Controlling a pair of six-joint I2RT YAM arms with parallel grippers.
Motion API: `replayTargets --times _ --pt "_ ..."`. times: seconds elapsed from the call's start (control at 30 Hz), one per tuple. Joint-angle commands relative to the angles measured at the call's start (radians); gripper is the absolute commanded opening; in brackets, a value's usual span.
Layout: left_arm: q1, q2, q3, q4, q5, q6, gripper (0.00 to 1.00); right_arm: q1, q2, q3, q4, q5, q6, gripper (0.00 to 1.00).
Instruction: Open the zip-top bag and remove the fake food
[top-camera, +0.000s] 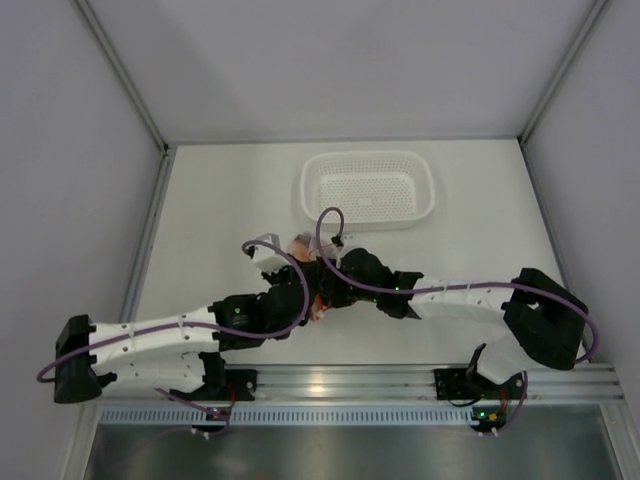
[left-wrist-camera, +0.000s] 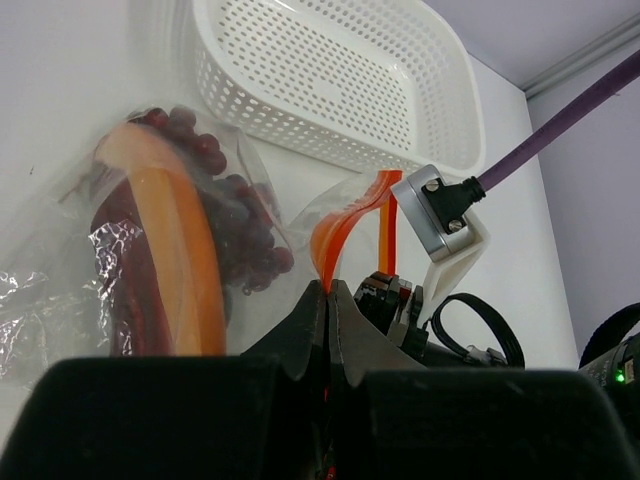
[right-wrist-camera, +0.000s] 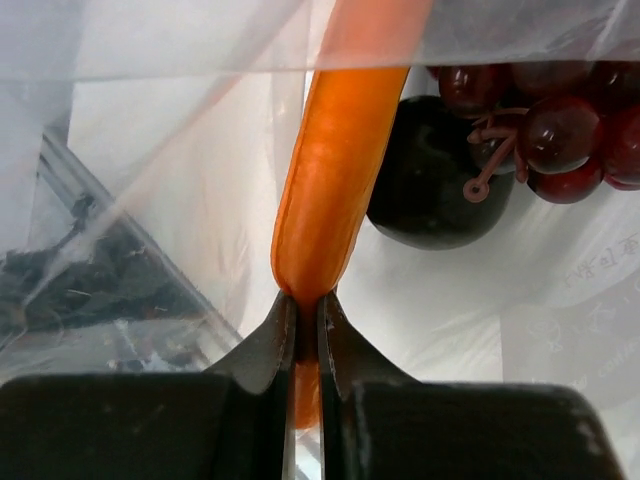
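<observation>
Out on the bench, left tool and right tool each pinch the zip-top bag's strip — mouth parted, fake food inside.

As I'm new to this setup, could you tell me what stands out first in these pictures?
In the middle, the left gripper and right gripper each pinch the orange zip strip of the bag. Inside it lie dark red grapes; a white basket sits behind.
</observation>
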Motion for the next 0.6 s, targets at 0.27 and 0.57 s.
replayTargets --times 0.27,0.57 --pt "-0.014 -0.059 -0.039 0.065 0.011 0.046 0.00 -0.002 -0.132 0.030 -0.078 0.060 -0.030 0.00" --pt "-0.120 -0.040 -0.073 0.138 -0.021 0.187 0.00 -0.096 -0.172 0.056 -0.124 0.037 -0.015 0.00"
